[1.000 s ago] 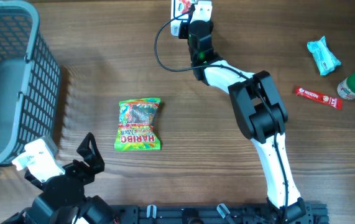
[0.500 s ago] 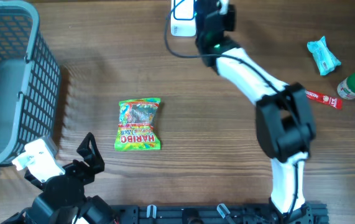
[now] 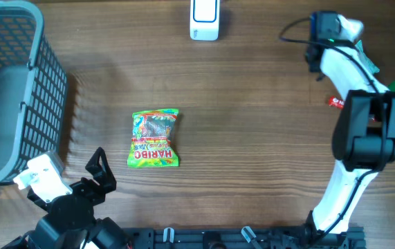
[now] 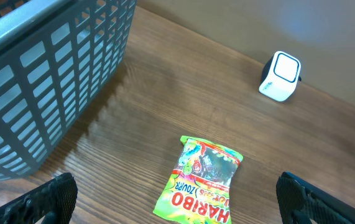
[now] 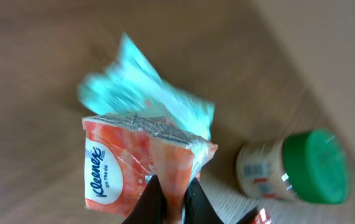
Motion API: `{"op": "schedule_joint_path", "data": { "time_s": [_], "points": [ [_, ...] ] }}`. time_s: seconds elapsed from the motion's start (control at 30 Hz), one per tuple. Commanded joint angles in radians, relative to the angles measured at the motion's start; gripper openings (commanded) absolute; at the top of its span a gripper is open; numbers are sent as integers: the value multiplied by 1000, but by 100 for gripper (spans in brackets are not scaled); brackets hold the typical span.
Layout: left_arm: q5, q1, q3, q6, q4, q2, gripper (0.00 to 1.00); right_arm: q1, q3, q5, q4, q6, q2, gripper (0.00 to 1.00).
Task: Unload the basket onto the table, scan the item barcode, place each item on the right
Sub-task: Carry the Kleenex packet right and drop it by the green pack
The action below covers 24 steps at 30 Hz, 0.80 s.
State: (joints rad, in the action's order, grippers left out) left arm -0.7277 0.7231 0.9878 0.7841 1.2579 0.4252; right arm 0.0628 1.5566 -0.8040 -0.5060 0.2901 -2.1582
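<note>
**Right arm at far right, tissue pack pinched**

- Right pincer (image 5: 172,202): closed tight on a fold of the orange tissue pack (image 5: 121,168); the pack hangs in front of my wrist camera, above the worktop (image 3: 252,138).
- Behind the pack: a teal packet (image 5: 146,99), blurred, and a jar (image 5: 295,171) with a green lid lying near it.
- From overhead, the right arm reaches the far right edge; I can't quite make out the pack under it there.
- Scanner (image 3: 204,17): at the far edge, centre, well apart from the held pack.
- Left pincer (image 3: 102,171): fully spread, holding nothing, raised at the near-left corner.
- Candy bag (image 3: 154,138): flat mid-worktop, between the basket (image 3: 45,90) and the right arm.
</note>
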Motion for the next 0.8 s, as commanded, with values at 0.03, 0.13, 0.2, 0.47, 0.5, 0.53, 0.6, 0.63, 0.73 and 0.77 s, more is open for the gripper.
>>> {"op": "schedule_joint_path", "data": {
  "time_s": [0.03,0.13,0.2,0.47,0.5,0.53,0.6,0.63,0.73,0.77],
  "points": [
    [-2,-6,-3,13,0,-3,100,83,-62,160,-10,83,-11,51],
    [-2,-6,-3,13,0,-3,100,82,-37,159,-31,-84,18,100],
    [-2,-6,-3,13,0,-3,100,58,-16,146,-39,-170,59,99],
    [-2,-6,-3,13,0,-3,100,-176,3,835,-143,-142,381,100],
    [-2,-6,-3,13,0,-3,100,-210,2,1013,-164,-130,391,100],
    [-2,-6,-3,13,0,-3,100,-251,0,1171,-177,-133,391,100],
    [-2,-6,-3,13,0,-3,100,-310,-16,1271,-177,-120,379,100],
    [-2,-6,-3,13,0,-3,100,-333,-27,1289,-177,-92,371,100],
    [-2,-6,-3,13,0,-3,100,-428,-69,1323,-224,17,349,100],
    [-2,-6,-3,13,0,-3,100,-461,-86,1325,-237,17,344,100]
  ]
}}
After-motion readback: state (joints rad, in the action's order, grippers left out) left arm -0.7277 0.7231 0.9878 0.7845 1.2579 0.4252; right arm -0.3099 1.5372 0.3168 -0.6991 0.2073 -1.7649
